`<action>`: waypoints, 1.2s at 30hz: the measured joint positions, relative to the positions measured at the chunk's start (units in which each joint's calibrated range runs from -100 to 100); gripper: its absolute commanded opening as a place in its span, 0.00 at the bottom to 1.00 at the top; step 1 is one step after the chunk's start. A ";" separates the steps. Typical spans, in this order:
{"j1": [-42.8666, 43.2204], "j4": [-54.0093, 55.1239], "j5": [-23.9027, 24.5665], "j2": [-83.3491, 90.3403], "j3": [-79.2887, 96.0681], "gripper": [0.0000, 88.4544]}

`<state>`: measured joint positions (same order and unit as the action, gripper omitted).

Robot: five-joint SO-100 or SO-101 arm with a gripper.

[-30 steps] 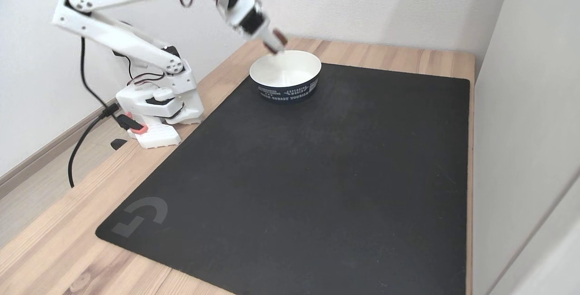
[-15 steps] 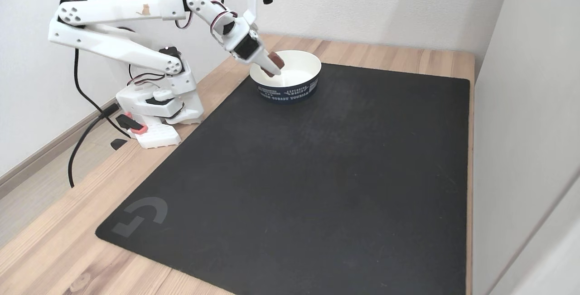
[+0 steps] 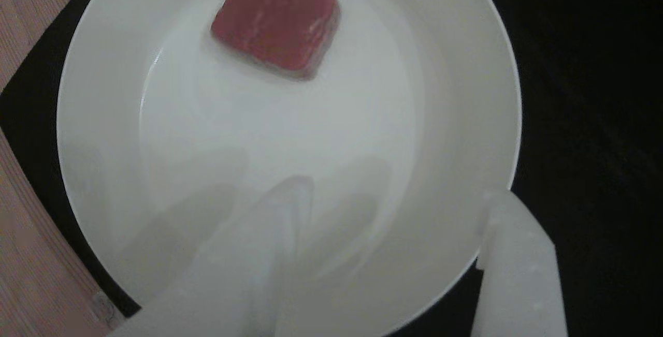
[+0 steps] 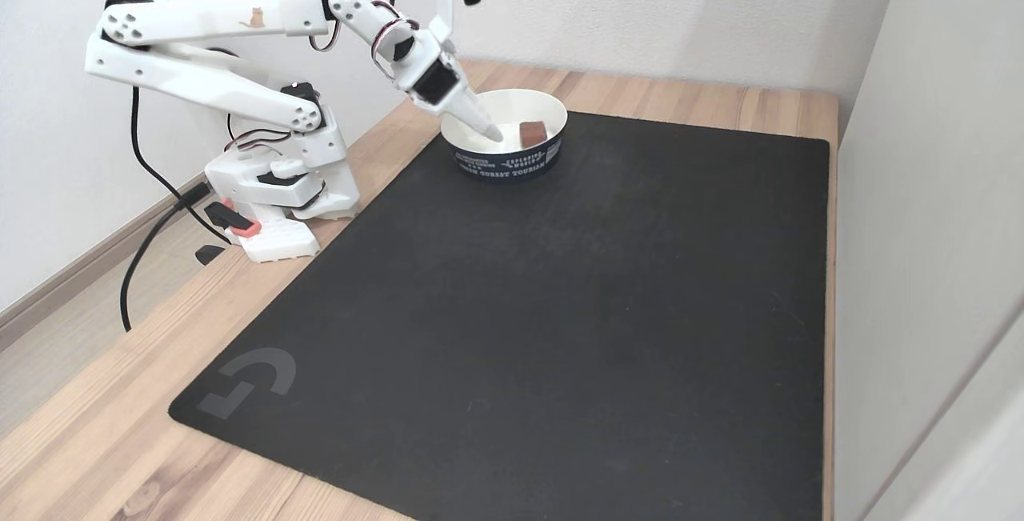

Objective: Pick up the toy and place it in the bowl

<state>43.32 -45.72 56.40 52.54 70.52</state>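
Black mat [image 4: 560, 305] on wooden table [image 4: 96, 441] — white walls [image 4: 680, 1] behind

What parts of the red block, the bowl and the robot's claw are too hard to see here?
- Toy: slightly blurred in the other view, so fine surface detail is lost; tiny in the fixed view.
- Bowl: top and bottom rim cut off by the other view's edges.
- Gripper: fingers blurred, cut off by the bottom edge.
- Bowl lettering: too small to read fully.

The red toy [image 4: 531, 134] lies flat inside the white bowl [image 4: 544, 109], just beyond the gripper [image 4: 494, 135].
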 measured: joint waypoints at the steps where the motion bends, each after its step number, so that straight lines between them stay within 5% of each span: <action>1: 0.00 0.51 0.00 0.08 -0.09 0.02; 8: -4.16 4.64 -1.75 0.33 -3.40 0.03; 21: -33.62 12.16 -35.01 19.23 5.01 0.03; 27: -38.87 11.65 -43.14 30.81 17.86 0.03; 36: -42.45 -6.16 -52.15 44.55 22.30 0.03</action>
<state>0.87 -51.88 4.25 97.09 92.82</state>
